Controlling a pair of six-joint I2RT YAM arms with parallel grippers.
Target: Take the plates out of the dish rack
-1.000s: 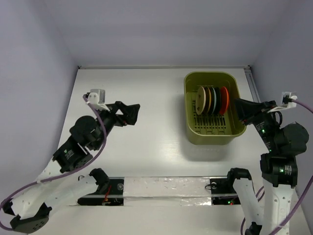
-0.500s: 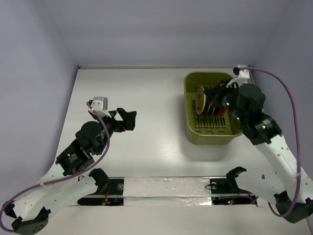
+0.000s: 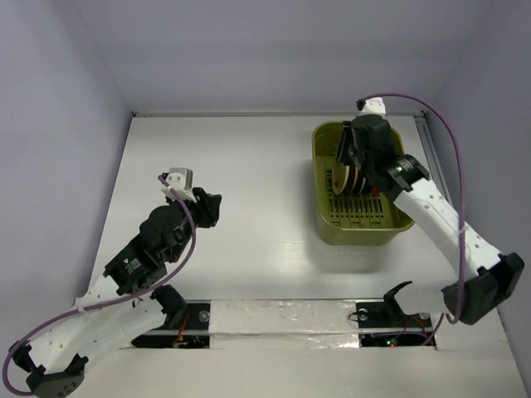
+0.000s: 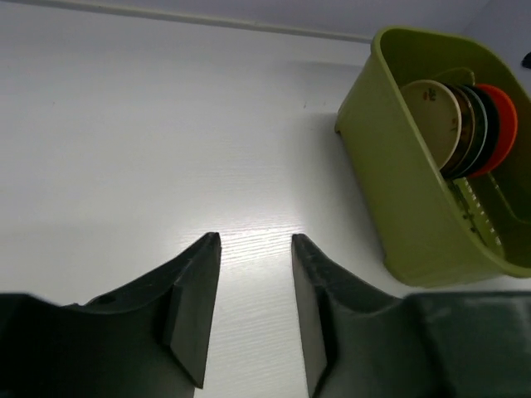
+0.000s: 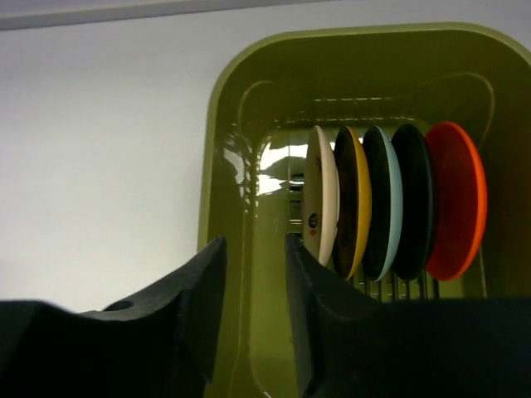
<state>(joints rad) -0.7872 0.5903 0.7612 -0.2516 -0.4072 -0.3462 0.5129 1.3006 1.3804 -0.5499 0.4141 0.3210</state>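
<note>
**Plates all in rack, both grippers empty**

I see the dish rack on the tabletop, right half, toward the far-right corner. Five plates stand on edge in a row in its far half, packed close. L to R in the right wrist view: cream plate, yellow-rimmed plate, pale blue-green plate, dark plate, orange-red plate. The cream plate has a small dark mark low on its face, too small for me to read.

R gripper hangs over the rack's left wall, near the cream plate. Its jaws are parted a little w/ nothing between them. I can't tell if it touches the rack.

L gripper is over the tabletop's left half, well apart from the rack. Its jaws are slightly parted and hold nothing, w/ white tabletop showing thru the gap.
</note>
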